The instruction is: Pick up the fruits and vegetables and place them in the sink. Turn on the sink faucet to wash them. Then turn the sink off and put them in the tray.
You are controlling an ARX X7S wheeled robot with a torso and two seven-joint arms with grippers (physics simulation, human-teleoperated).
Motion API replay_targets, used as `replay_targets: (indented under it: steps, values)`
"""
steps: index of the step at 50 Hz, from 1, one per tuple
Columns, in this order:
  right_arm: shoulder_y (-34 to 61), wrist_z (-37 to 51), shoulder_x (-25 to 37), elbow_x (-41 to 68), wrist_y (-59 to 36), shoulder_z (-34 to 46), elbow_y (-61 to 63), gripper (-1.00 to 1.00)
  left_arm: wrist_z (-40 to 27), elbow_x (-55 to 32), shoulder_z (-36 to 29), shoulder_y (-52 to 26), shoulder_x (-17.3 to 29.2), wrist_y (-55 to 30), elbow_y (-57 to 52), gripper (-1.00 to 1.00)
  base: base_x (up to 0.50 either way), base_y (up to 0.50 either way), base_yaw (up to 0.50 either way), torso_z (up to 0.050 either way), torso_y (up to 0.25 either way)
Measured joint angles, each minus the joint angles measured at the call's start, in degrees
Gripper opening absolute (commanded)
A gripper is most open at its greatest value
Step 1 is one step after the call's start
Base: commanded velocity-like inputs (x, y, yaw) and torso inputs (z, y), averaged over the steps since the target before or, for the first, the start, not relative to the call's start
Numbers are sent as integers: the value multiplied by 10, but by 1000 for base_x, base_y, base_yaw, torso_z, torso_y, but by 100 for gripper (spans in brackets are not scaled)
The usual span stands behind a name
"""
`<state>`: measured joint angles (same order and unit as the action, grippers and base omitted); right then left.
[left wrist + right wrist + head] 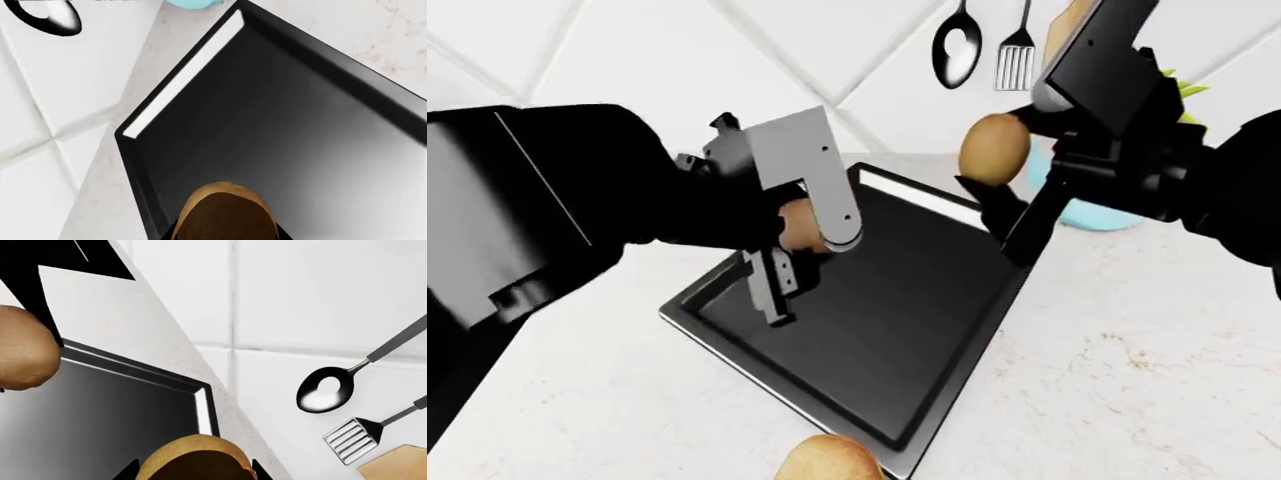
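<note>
My left gripper (pixel 793 240) is shut on the smooth orange-tan potato-like piece (pixel 801 228) and holds it just above the left part of the black tray (pixel 881 340). In the left wrist view the piece (pixel 227 212) fills the jaws over the tray (pixel 300 125). My right gripper (pixel 996 168) is shut on the olive-brown kiwi (pixel 994 148), held above the tray's far right corner. The right wrist view shows the kiwi (pixel 193 460) between the jaws, the tray corner (pixel 120 405) and the potato-like piece (pixel 23 347). The sink is partly in view and the faucet is out of view.
A hamburger bun (pixel 827 462) lies at the tray's near edge. A light blue bowl (pixel 1094 215) stands behind my right arm. A spoon (pixel 957 45) and slotted spatula (pixel 1016 60) hang on the white tiled wall. The counter is white marble.
</note>
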<state>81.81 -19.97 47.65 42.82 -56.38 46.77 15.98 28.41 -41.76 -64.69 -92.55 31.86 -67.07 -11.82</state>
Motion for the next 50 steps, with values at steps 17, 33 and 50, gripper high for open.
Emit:
replay_targets:
  steps: [17,33,50]
  values:
    - [-7,12,0,7,3,-13,-6,-100,87,32,-70,2,-66,48,141,-100,0,0,0,0,1]
    - [-7,13,-2,6,5,-12,-12,-100,134,35,-102,4,-96,55,203,-100,0,0,0,0,0]
    - [-8,11,-4,4,7,-8,-17,-100,159,34,-122,5,-109,57,225,100,0,0,0,0,0]
